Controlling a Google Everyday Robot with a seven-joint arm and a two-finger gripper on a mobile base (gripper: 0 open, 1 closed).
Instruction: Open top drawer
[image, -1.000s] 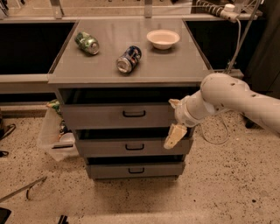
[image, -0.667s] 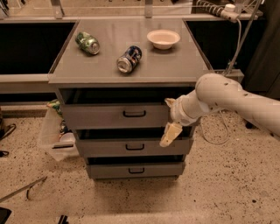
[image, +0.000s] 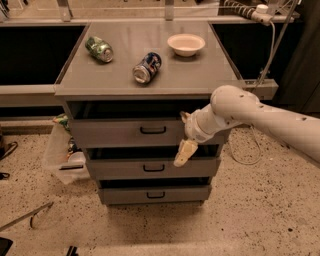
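The top drawer is the widest grey front of the cabinet, with a small black loop handle at its centre. A dark gap shows above its front edge. My gripper is in front of the drawer's right half, just right of the handle and apart from it. It looks open: one cream finger hangs down over the middle drawer's gap and the other tip sits at the top drawer's upper edge. My white arm comes in from the right.
On the cabinet top lie a green can, a blue can and a white bowl. The middle drawer and bottom drawer sit below. A clear plastic bin stands on the floor at left and a cable at right.
My gripper and arm have moved left along the top drawer's front, closer to the handle. The drawers and the things on top have not moved.
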